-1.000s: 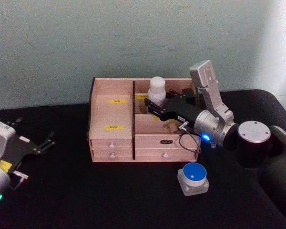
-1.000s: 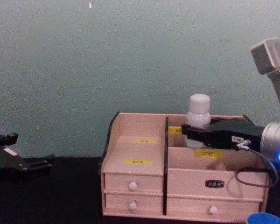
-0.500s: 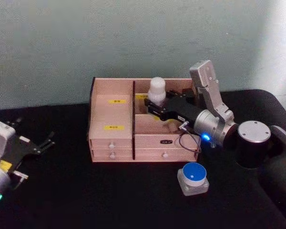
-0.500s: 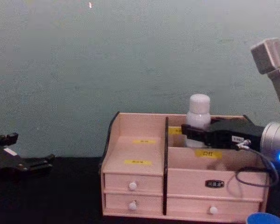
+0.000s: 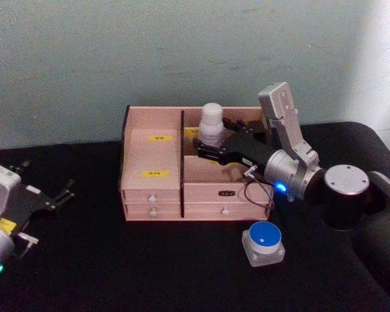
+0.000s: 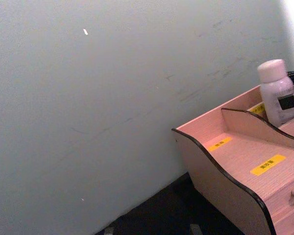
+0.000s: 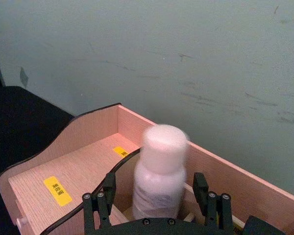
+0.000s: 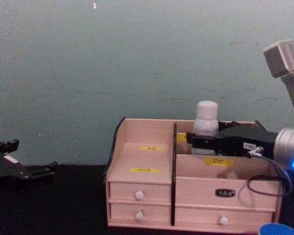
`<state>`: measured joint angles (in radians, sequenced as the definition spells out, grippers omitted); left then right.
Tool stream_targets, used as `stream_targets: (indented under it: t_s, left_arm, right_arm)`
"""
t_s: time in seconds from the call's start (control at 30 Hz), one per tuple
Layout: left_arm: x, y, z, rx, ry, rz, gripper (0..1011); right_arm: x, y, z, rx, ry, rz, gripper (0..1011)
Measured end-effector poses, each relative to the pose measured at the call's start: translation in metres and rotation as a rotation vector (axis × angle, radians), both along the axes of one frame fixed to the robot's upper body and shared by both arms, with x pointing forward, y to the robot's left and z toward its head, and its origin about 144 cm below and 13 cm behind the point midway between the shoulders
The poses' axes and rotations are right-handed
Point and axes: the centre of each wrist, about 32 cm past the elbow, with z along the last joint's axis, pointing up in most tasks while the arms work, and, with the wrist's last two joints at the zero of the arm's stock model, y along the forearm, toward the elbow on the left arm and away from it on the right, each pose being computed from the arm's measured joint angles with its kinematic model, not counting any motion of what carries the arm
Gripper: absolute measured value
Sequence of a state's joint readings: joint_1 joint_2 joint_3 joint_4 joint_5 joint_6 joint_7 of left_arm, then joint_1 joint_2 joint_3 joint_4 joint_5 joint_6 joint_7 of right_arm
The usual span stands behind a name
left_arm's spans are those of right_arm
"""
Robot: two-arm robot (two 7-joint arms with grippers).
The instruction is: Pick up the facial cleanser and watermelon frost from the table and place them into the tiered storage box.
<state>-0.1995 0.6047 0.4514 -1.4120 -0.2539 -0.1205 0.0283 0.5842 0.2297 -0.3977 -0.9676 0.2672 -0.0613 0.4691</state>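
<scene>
A white bottle with a white cap (image 5: 211,125) (image 8: 206,116) (image 7: 159,171) (image 6: 276,90) stands upright in the rear right compartment of the tiered storage box (image 5: 153,156) (image 8: 142,156) (image 7: 78,171) (image 6: 225,156). I cannot tell whether it is the facial cleanser or the watermelon frost. My right gripper (image 5: 213,136) (image 8: 196,141) (image 7: 154,196) reaches over the box with its fingers (image 7: 102,198) on either side of the bottle. A small gap shows on each side, so it is open. A blue-lidded square jar (image 5: 263,242) (image 8: 279,229) sits on the table in front of the box. My left gripper (image 5: 45,179) (image 8: 29,156) rests open at the far left.
The table top (image 5: 149,260) is black, and a pale green wall rises close behind the box. The box's left tiers and its white-knobbed drawers (image 8: 139,195) face me. My right arm's bulky elbow (image 5: 344,195) hangs over the table's right side.
The bottle has sunk slightly lower and a little left into the rear compartment. The left arm has not moved.
</scene>
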Motion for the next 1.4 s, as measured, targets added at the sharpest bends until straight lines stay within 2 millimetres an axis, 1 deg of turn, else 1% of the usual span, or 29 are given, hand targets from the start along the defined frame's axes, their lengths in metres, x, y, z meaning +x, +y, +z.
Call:
stream_targets:
  t_s: [0.17,0.37,0.5,0.73,0.83,0.87,0.97,1.07,1.1,1.4]
  left_arm:
    - [0.000,0.000,0.000,0.000,0.000,0.000,1001]
    - [0.000,0.000,0.000,0.000,0.000,0.000,1001]
    - [0.000,0.000,0.000,0.000,0.000,0.000,1001]
    - [0.000,0.000,0.000,0.000,0.000,0.000,1001]
    - [0.000,0.000,0.000,0.000,0.000,0.000,1001]
    - [0.000,0.000,0.000,0.000,0.000,0.000,1001]
    - [0.000,0.000,0.000,0.000,0.000,0.000,1001]
    - [0.000,0.000,0.000,0.000,0.000,0.000,1001]
    - [0.000,0.000,0.000,0.000,0.000,0.000,1001]
    - [0.000,0.000,0.000,0.000,0.000,0.000,1001]
  right_arm:
    - [0.000,0.000,0.000,0.000,-0.002,0.001,1000]
    - [-0.008,-0.004,0.006,0.009,-0.044,0.004,1000]
    - [-0.014,-0.007,0.011,0.018,-0.067,0.006,1000]
    - [-0.031,-0.019,0.020,0.034,-0.098,0.020,1000]
    - [-0.044,-0.029,0.024,0.035,-0.108,0.041,1000]
    - [-0.044,-0.029,0.024,0.035,-0.108,0.041,1000]
    - [-0.061,-0.042,0.027,0.031,-0.109,0.069,1000]
    - [-0.071,-0.050,0.028,0.027,-0.100,0.083,1000]
    - [-0.078,-0.055,0.029,0.021,-0.094,0.092,1000]
    - [-0.118,-0.080,0.021,-0.029,-0.021,0.134,1000]
